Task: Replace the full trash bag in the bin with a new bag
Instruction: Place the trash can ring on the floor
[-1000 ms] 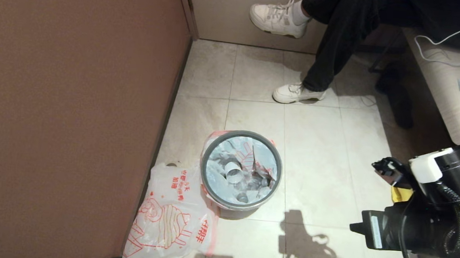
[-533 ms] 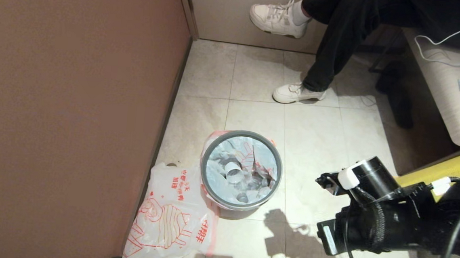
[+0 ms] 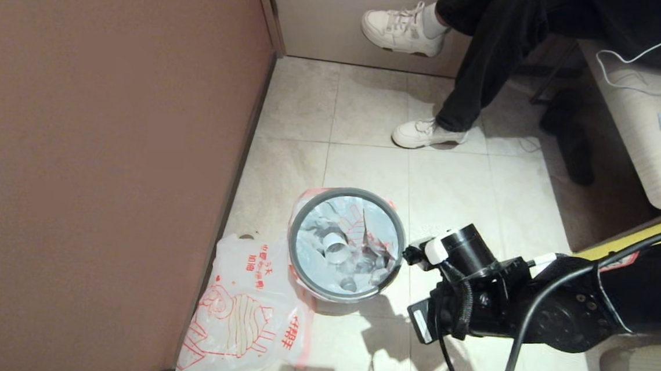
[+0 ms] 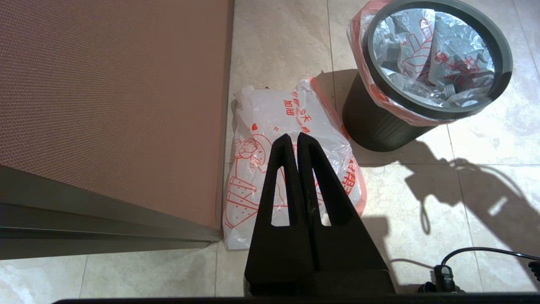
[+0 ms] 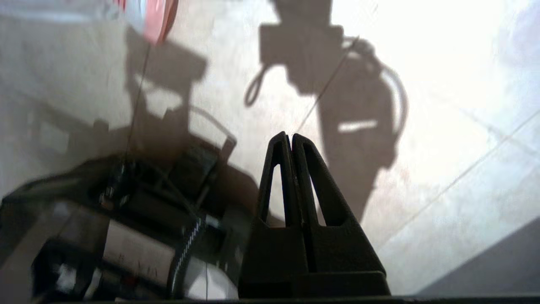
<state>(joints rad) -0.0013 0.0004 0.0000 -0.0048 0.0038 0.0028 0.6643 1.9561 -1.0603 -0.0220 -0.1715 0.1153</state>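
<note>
- Head view: the bin (image 3: 347, 243) stands on the floor (image 3: 470, 178) near the wall (image 3: 100, 152), the full trash bag (image 3: 356, 234) seated inside under the grey ring rim (image 3: 305, 218). The new bag (image 3: 243, 313) lies flat just beside the bin, against the wall. The right arm (image 3: 520, 303) reaches low across the floor, its wrist close beside the bin's rim. I judge this the approach toward lifting off the ring; the next move calls for spreading the tool and settling over the rim.
- Left wrist view: the left tool (image 4: 297, 139) hangs above the new bag (image 4: 291, 160), fingers pressed together, holding nothing. The bin (image 4: 379, 122) sits just beyond.
- Right wrist view: the right tool (image 5: 287, 139) is pressed together and empty, pointing down at the bare floor (image 5: 443, 126) and its own shadow.
</note>
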